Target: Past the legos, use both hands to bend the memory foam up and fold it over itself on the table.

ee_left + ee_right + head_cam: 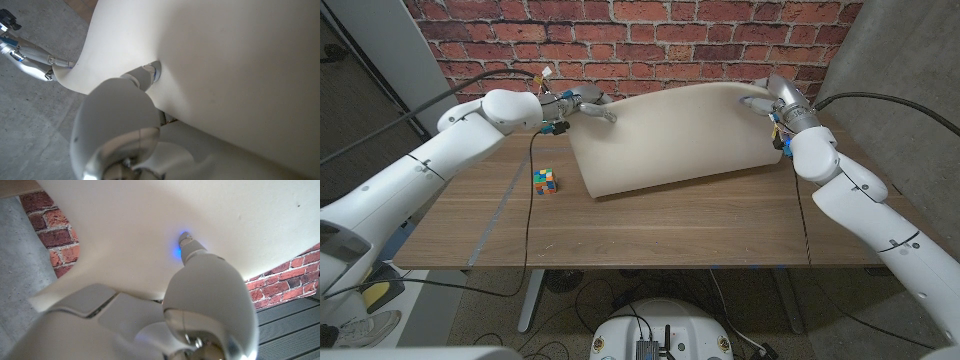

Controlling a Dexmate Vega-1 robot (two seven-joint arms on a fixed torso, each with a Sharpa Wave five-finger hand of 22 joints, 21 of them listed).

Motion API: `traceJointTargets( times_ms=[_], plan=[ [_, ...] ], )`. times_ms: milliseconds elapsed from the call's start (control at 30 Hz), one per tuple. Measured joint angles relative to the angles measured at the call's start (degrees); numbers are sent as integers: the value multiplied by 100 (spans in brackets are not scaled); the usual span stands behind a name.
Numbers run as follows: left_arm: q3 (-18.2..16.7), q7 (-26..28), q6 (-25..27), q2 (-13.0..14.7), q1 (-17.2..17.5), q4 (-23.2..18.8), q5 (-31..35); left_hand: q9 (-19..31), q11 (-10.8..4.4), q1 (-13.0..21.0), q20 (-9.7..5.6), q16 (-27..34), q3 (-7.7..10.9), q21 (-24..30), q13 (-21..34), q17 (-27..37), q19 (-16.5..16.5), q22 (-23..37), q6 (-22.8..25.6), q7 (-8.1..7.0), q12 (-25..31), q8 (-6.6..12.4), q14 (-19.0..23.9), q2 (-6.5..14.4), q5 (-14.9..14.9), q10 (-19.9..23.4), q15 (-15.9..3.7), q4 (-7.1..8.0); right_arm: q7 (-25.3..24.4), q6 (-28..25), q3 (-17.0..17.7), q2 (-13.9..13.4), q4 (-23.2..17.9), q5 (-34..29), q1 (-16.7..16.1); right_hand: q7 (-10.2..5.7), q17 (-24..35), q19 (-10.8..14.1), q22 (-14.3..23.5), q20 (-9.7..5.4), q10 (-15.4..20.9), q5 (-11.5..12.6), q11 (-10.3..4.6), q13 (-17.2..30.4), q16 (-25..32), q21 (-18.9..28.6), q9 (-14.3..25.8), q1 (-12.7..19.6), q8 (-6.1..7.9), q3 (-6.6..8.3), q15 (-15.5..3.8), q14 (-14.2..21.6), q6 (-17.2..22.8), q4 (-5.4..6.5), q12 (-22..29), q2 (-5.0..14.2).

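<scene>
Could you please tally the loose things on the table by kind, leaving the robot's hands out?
Memory foam sheet, cream, far edge lifted by both hands: 1
Multicoloured block cube, on the table beside the foam's left corner: 1
Total: 2

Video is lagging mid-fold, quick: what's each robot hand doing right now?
Left robot hand: grips the far left corner of the memory foam, lifted off the table.
Right robot hand: grips the foam's far right corner.

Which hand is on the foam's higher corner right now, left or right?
The right hand: its corner of the memory foam is highest in the head view. The left hand holds the opposite, lower corner.
</scene>
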Motion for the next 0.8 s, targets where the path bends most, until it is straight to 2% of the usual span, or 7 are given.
traceJointTargets(
  times_ms=[333, 600, 800],
  plan=[
    [193, 59, 47, -221, -215, 344, 53, 0, -1, -1, -18, 0, 19, 0, 0, 0, -22, -16, 0, 0, -22, 0, 0, 0, -3, 0, 1, 19, -169, -16, -586, -44, 529, 132, 703, -9, 0, -30, -9, 30, 0, 0, 0, 36, 0, 7, 81, 0, 44, 0, 0, 0, -10, 0, 0, 0],
    [286, 270, 165, -337, -264, 434, 154, 0, -1, -1, 12, 0, 19, 45, 0, 0, -52, -28, 0, -1, -44, 0, 1, -1, -4, -1, 1, 19, -272, -45, -906, -48, 818, 163, 1028, -9, 0, -30, -9, 30, 0, 0, 0, 64, -25, 7, 128, 0, 65, 0, 0, 0, -11, -1, 20, -1],
    [356, 544, 286, -411, -265, 425, 333, 0, -2, 0, 12, 0, 19, 79, -1, 29, -52, -29, 0, -1, -44, 0, 1, 0, -4, -2, 2, 19, -404, -52, -1207, 48, 1124, 124, 1312, -10, -1, -29, -9, 30, 0, -1, 0, 89, -25, 47, 165, 0, 97, -1, 0, 0, -31, -1, 41, -1]
  ],
)
